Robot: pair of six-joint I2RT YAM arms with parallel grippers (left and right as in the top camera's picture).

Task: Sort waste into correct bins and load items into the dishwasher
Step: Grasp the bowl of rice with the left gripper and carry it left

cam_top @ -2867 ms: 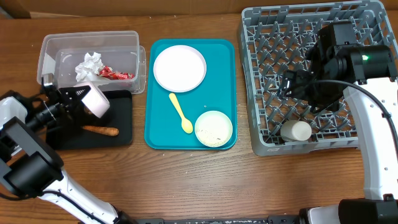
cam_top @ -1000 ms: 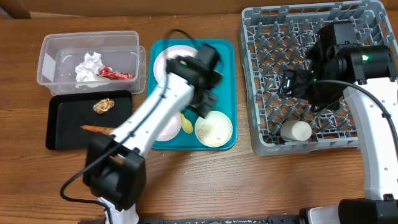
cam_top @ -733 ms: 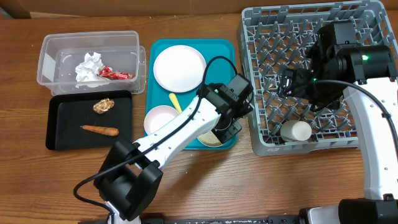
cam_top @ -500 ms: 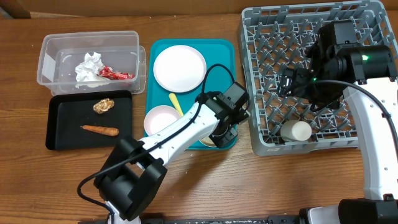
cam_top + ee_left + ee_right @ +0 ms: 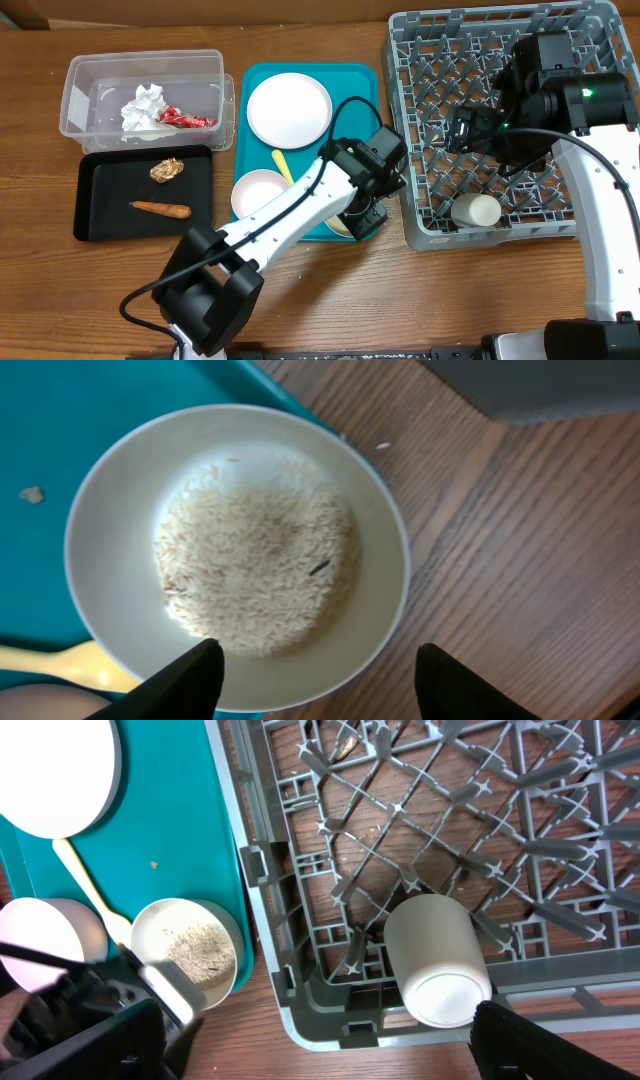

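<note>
My left gripper [image 5: 360, 212] [image 5: 320, 685] hangs open over a white bowl [image 5: 235, 545] of loose rice [image 5: 255, 555] at the teal tray's front right corner. One fingertip [image 5: 190, 680] is over the bowl's near rim, the other [image 5: 450, 680] over the wooden table. An empty small bowl [image 5: 260, 192], a yellow spoon [image 5: 285, 165] and a white plate [image 5: 288, 108] lie on the same tray. My right gripper [image 5: 470, 135] [image 5: 315, 1050] is open above the grey dish rack [image 5: 420, 235], where a white cup [image 5: 475, 210] [image 5: 435, 960] lies on its side.
A clear tub [image 5: 75, 90] at the back left holds a crumpled napkin [image 5: 143, 105] and a red wrapper [image 5: 185, 120]. The black tray [image 5: 110, 190] in front of it holds a brown lump [image 5: 166, 169] and a carrot stick [image 5: 160, 209]. The teal tray [image 5: 350, 130] sits mid-table.
The left arm carried the empty bowl from over the black tray, set it on the teal tray, moved over the rice bowl, and its jaws have widened. The right arm is still.
</note>
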